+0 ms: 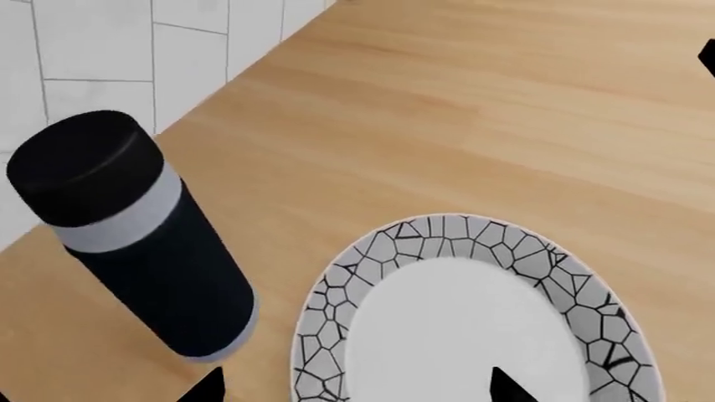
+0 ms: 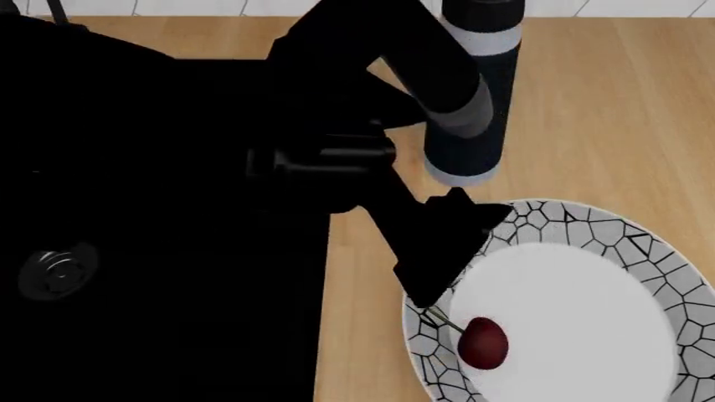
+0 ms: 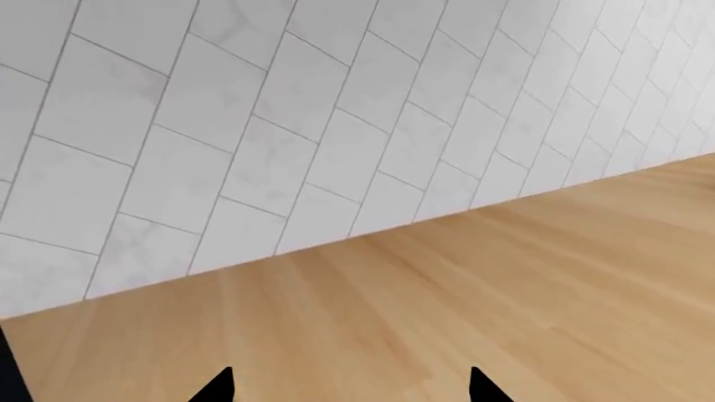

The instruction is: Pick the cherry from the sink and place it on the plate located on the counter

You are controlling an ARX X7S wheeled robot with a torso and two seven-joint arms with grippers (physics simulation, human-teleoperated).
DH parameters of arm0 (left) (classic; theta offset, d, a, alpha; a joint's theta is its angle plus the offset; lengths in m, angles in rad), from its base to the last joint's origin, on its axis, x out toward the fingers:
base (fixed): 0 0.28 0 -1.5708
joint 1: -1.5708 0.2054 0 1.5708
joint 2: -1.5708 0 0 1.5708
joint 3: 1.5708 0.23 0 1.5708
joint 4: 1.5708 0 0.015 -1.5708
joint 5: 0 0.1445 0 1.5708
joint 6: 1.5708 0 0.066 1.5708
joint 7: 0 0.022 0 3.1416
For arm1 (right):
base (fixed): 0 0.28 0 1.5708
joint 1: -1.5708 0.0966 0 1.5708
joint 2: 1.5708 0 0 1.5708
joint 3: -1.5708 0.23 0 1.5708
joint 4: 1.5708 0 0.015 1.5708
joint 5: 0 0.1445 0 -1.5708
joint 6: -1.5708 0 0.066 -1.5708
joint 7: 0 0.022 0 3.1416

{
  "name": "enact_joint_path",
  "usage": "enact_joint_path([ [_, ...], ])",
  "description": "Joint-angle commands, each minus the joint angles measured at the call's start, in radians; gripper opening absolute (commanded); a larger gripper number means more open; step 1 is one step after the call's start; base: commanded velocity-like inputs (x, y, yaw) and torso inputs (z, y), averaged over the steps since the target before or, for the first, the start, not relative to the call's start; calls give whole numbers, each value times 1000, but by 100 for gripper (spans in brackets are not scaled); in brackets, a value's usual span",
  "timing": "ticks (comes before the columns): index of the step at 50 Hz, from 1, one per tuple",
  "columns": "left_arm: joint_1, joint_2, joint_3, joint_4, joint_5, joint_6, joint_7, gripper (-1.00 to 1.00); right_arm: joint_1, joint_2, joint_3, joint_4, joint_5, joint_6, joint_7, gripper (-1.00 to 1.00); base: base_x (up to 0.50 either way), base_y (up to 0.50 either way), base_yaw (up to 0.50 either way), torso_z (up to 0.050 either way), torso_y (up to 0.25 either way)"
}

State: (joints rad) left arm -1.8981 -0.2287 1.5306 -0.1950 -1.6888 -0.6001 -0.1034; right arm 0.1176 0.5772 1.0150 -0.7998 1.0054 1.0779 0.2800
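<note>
The sink (image 2: 167, 276) lies left of the plate (image 2: 625, 335). The left claw (image 2: 447, 251) hangs over the plate's far-left rim, its tips spread apart and empty. The cherry (image 2: 483, 342) rests on the plate. A bottle (image 2: 475, 100) stands on the tabletop (image 2: 604, 109) behind the plate. The right claw (image 3: 348, 387) also gapes, holding nothing.

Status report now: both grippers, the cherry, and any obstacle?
Left gripper open above plate rim, holding nothing; right gripper open over bare counter. Cherry lies on plate. Dark bottle stands beside plate, apart.
</note>
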Motion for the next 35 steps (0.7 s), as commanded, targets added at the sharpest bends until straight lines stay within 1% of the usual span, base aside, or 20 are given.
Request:
enact_joint_path([
  [1, 6, -96, -18, 70, -19, 4, -22, 100, 20, 16, 1, -5, 32, 18, 26, 100, 0, 0, 0, 0, 0],
  [20, 32, -282, -35, 162, -27, 16, -57, 100, 48, 41, -6, -13, 79, 43, 68, 100, 0, 0, 0, 0, 0],
  [35, 41, -400, -53, 187, -35, 26, -78, 100, 61, 58, -3, -21, 114, 57, 98, 100, 0, 0, 0, 0, 0],
])
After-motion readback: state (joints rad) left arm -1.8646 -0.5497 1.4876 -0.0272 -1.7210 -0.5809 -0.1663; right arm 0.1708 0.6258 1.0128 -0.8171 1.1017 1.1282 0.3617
